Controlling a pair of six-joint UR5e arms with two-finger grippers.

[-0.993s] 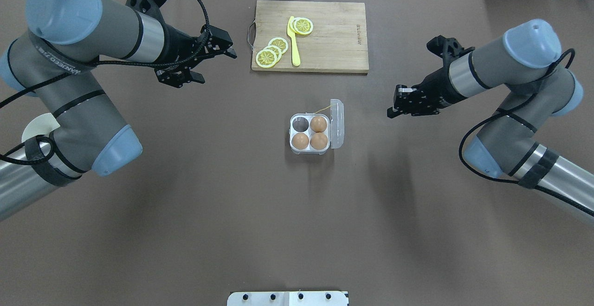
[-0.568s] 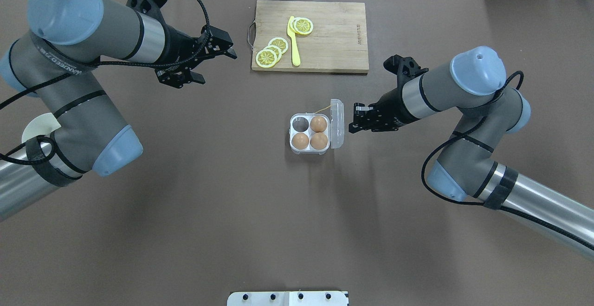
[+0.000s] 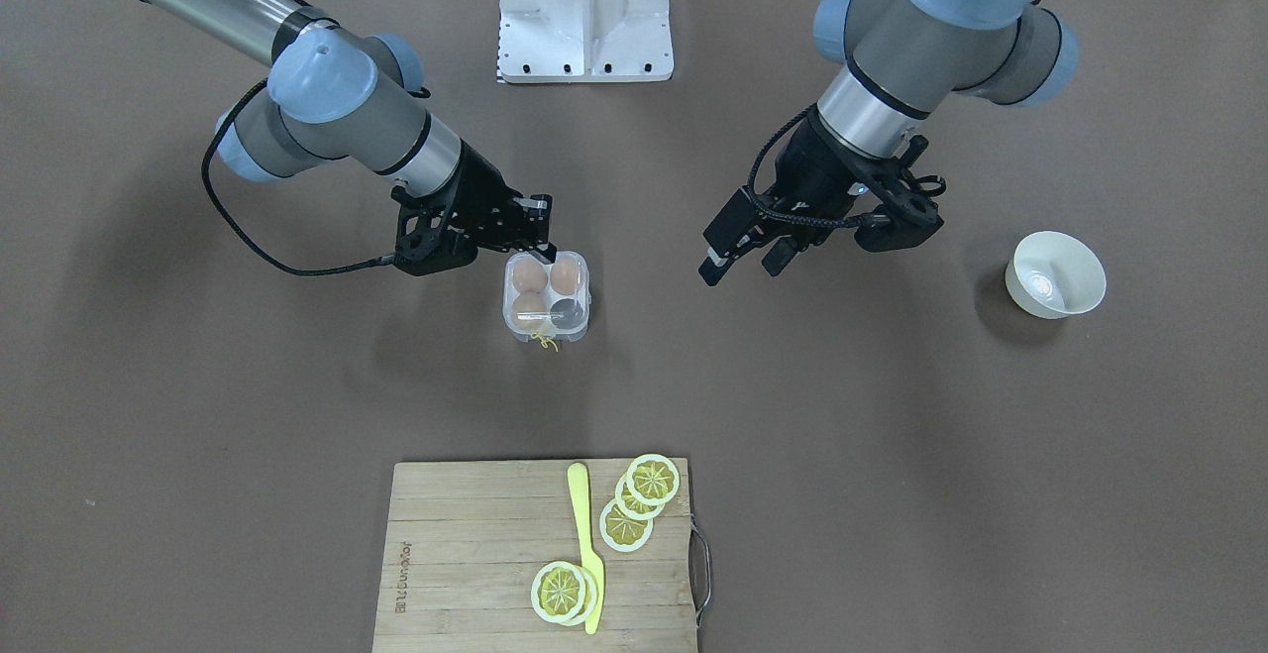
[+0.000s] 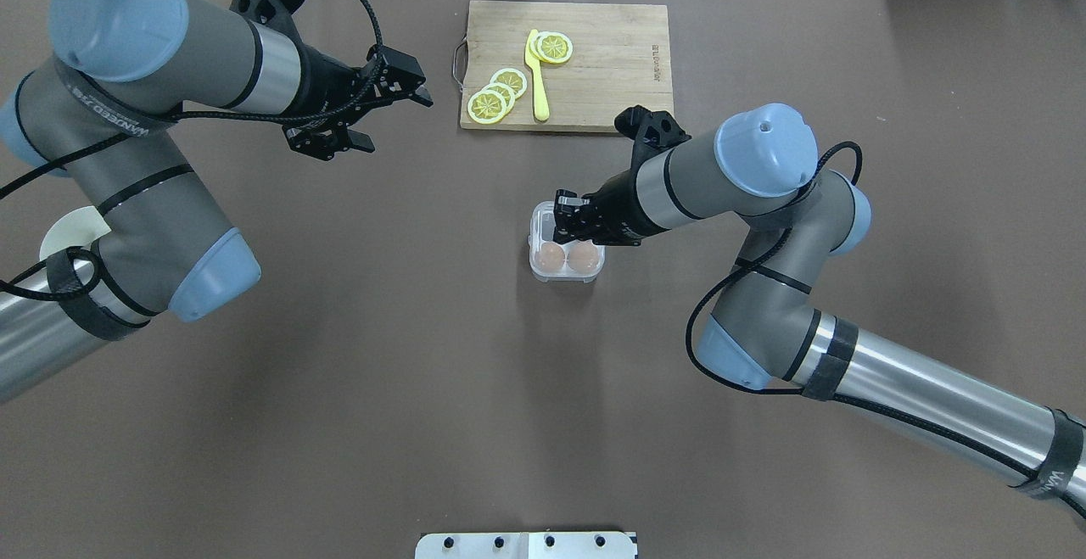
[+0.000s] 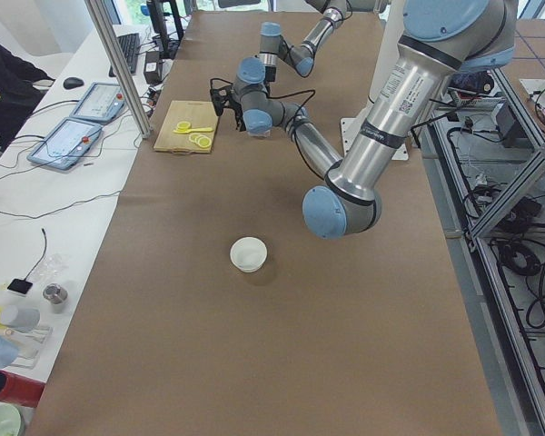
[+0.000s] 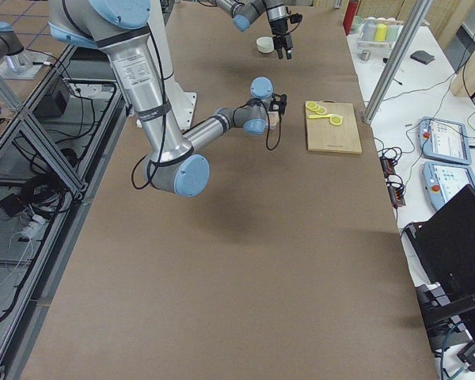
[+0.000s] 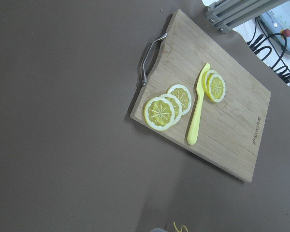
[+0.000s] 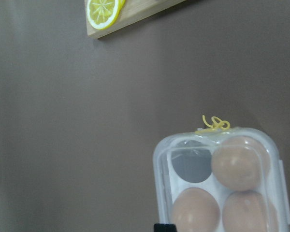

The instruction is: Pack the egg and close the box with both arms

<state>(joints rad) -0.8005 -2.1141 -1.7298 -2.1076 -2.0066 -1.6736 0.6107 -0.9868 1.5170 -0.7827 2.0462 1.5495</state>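
The box [image 4: 566, 276] is a clear four-cell egg case at mid table. Its lid lies down over the tray. Three brown eggs [image 8: 240, 162] show through the lid and the far-left cell [image 8: 191, 166] is empty. No loose egg shows. A yellow string [image 8: 212, 124] curls at the box's far edge. My right gripper [image 4: 570, 218] is shut and sits on top of the box's far half; it also shows in the front view [image 3: 530, 237] over the box [image 3: 548, 334]. My left gripper [image 4: 386, 118] is open and empty, far left of the box.
A wooden cutting board [image 4: 594, 75] with lemon slices [image 4: 496, 92] and a yellow knife [image 4: 536, 75] lies beyond the box. A cream bowl [image 3: 1055, 274] stands on my left side. The white base [image 3: 586, 14] is at the robot's edge.
My right arm has swung left from the table's right side onto the box. The lid, which stood open on the box's right, now lies over the eggs. The left arm has not moved.
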